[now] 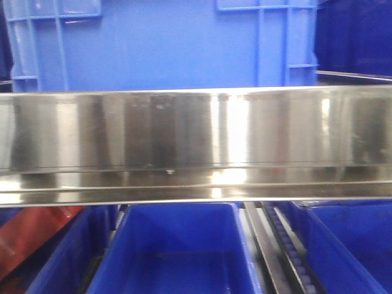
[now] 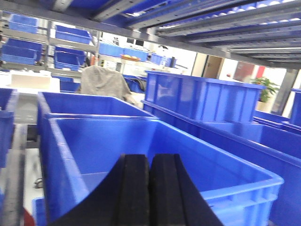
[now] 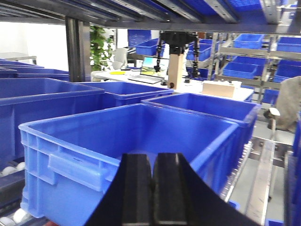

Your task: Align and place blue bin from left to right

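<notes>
Behind the steel shelf rail (image 1: 196, 147) that crosses the front view, the blue bin (image 1: 165, 46) stands on the upper level, its smooth wide wall facing out and its ribbed corners showing toward the left and right ends of the rail. Darker bins (image 1: 174, 251) sit on the level below, beside a roller track (image 1: 288, 245).

Both wrist views look along rows of open blue crates under the shelf rollers. The left gripper (image 2: 149, 193) has its two black pads pressed together with nothing between them, hovering over the near rim of an open crate (image 2: 160, 155). The right gripper (image 3: 153, 195) is likewise closed and empty, over the near rim of the same crate (image 3: 117, 146), at its other end. Whether that crate is the task's bin I cannot tell.

Likely risk: with both pincers shut and neither on a wall, any shove would come from pad faces alone, so the bin could skew on the shelf and end crooked against its neighbours. A push from only one arm would turn it, and the rail may catch a lowered wrist
</notes>
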Controlling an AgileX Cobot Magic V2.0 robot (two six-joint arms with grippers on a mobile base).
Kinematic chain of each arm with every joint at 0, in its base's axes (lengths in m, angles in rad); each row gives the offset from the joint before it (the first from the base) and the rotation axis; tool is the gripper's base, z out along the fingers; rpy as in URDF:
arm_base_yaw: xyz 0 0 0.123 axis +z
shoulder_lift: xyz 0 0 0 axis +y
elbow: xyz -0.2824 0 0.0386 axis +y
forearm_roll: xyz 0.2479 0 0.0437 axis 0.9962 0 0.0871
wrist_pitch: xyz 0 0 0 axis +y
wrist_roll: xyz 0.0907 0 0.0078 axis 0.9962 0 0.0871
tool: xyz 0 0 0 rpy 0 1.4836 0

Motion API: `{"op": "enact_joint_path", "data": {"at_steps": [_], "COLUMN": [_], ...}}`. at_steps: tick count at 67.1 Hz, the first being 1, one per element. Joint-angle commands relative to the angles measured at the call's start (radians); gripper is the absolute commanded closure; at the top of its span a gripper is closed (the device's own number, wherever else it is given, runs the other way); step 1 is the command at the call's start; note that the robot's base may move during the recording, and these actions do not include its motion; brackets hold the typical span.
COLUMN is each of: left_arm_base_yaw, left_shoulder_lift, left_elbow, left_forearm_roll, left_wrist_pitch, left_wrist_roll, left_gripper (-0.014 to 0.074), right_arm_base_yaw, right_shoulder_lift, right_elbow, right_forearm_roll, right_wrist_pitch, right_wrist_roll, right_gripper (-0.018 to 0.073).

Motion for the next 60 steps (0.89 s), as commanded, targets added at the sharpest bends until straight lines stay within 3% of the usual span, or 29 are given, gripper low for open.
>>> {"op": "enact_joint_path", "data": {"at_steps": [1,60], "left_arm_base_yaw": [-0.004,-0.004], "left_shoulder_lift": [-0.005,-0.005], "left_elbow": [0.003,0.003], "left_forearm_roll": [0.001,0.001], "left_wrist_pitch": [-0.020,-0.020], "left_wrist_roll": [-0.006,-0.006], "left_gripper": [0.0707,0.0707], "right_arm_base_yaw": [0.000,0.000], "right_shoulder_lift": [-0.005,-0.005], "right_elbow": [0.003,0.006], "right_forearm_roll": [-0.007,-0.007], "right_wrist_pitch": [-0.021,-0.022], "right_wrist_roll": [-0.008,-0.008], "right_gripper": [0.0638,0.0638]}}
